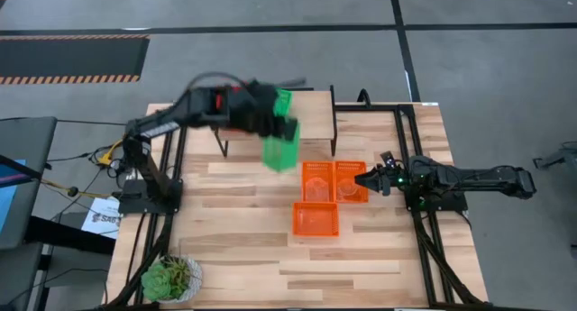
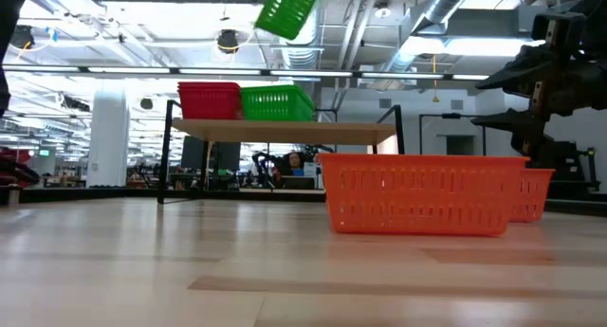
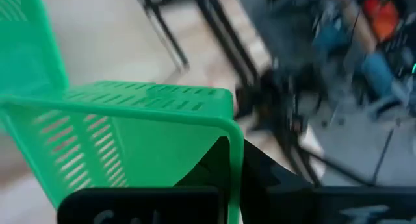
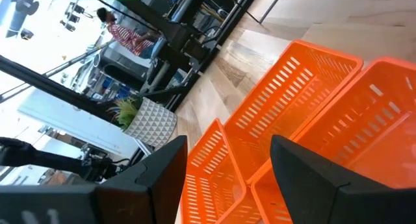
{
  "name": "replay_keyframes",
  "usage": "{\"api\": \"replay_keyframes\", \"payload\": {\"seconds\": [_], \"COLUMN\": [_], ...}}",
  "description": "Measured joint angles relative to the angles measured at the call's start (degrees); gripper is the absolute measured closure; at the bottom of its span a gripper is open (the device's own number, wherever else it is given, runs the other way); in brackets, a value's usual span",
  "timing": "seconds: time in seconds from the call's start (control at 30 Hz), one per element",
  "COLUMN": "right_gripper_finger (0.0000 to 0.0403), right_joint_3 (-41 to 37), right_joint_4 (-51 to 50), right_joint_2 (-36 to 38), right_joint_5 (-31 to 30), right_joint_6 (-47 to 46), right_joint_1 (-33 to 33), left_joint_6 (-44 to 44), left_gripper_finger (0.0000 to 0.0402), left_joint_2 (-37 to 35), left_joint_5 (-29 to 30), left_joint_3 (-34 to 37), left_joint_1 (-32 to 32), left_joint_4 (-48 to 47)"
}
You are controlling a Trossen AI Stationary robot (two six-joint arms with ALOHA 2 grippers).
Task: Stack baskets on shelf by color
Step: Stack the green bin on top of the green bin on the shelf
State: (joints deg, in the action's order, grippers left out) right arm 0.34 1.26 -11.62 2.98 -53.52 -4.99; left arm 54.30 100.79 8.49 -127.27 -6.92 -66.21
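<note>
The left pincer [image 1: 270, 131] holds a green basket [image 1: 280, 152] by one rim, its fingers clamped over the thin wall, as the left wrist view shows. The basket hangs tilted in the air, just in front of the shelf [image 1: 311, 105] and above the worktop [image 1: 243, 239].

On the shelf top, the low view shows a red basket stack [image 2: 209, 99] on the left and a green basket stack [image 2: 276, 102] touching it on the right; how many lie in each cannot be told. The rest of the shelf top to the right shows bare.

Three orange baskets [image 1: 316, 218] sit on the worktop near the middle: two side by side and touching, one just nearer. The right pincer [image 1: 364, 179] hovers at the right edge of the far pair, its fingers spread wide with nothing between them.

A potted plant [image 1: 171, 277] stands at the near left corner of the worktop.

Judging by the mesh walls, these baskets are likely light and somewhat flexible, with smooth plastic that may slip. A grip on the middle of a rim, one finger inside and one outside, looks best; a corner grip lets the basket swing and tilt, as this one does.
</note>
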Motion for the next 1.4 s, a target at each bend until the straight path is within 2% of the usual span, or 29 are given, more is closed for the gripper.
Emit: {"api": "replay_keyframes", "payload": {"seconds": [0.3, 0.53, 0.93, 1.13, 1.23, 1.4], "right_gripper_finger": [0.0159, 0.0159, 0.0159, 0.0159, 0.0159, 0.0159], "right_joint_3": [0.00, 0.00, 0.00, 0.00, 0.00, 0.01], "right_joint_4": [-0.02, -0.08, -0.15, -0.11, -0.09, -0.08], "right_joint_2": [-0.02, -0.02, -0.02, 0.00, 0.00, -0.01], "right_joint_5": [0.00, 0.02, 0.04, 0.04, 0.07, 0.13], "right_joint_6": [0.00, -0.01, -0.37, -0.66, -1.05, -1.09], "right_joint_1": [0.00, 0.00, -0.02, 0.00, 0.00, 0.00], "left_joint_6": [-6.34, -8.82, -14.94, -17.97, -18.87, -18.59], "left_gripper_finger": [0.0401, 0.0401, 0.0401, 0.0398, 0.0384, 0.0339], "left_joint_2": [0.05, 0.63, 7.32, 8.16, 8.16, 8.16], "left_joint_5": [-2.32, -4.50, -6.19, -6.24, -4.61, -4.35], "left_joint_3": [-2.16, -1.98, -2.03, -2.01, -2.01, -2.01], "left_joint_1": [-16.15, -23.18, -24.22, -24.09, -23.89, -23.95], "left_joint_4": [0.20, -1.43, -5.95, -6.56, -6.60, -6.64]}}
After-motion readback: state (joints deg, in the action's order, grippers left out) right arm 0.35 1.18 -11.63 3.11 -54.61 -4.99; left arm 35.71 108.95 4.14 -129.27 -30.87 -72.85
